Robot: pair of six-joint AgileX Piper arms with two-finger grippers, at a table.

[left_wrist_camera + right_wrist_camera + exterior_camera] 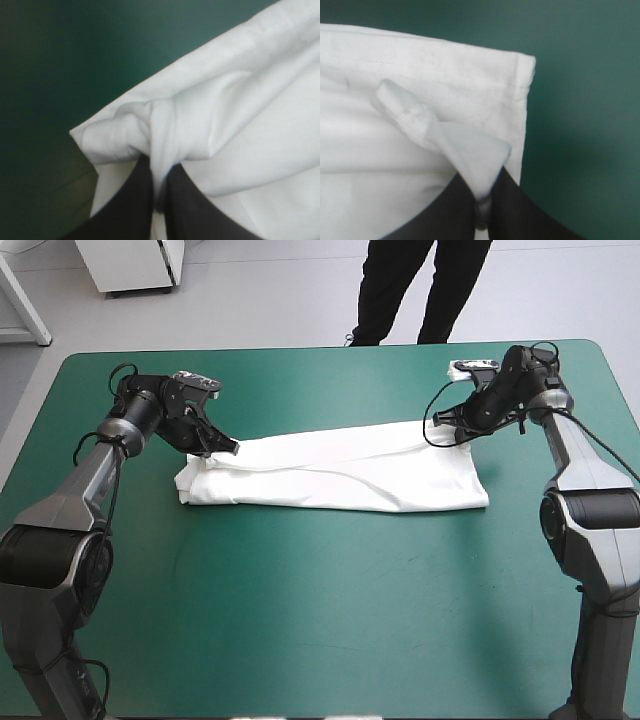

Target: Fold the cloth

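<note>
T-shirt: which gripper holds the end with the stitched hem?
The right gripper: T-shirt stitching runs beside its pinch. The left gripper holds a plain bunch.

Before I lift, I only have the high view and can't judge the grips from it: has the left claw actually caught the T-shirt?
Observer: Yes. The left wrist view shows the left claw all but shut, with a bunched part of the T-shirt pinched between its fingertips.
Operator: And the right one?
Observer: The right claw is shut on a thin raised flap just inside the T-shirt's corner.
Operator: Is it holding the hem itself?
Observer: No. The stitched hem lies ahead of the claw, outside its grip.
</note>
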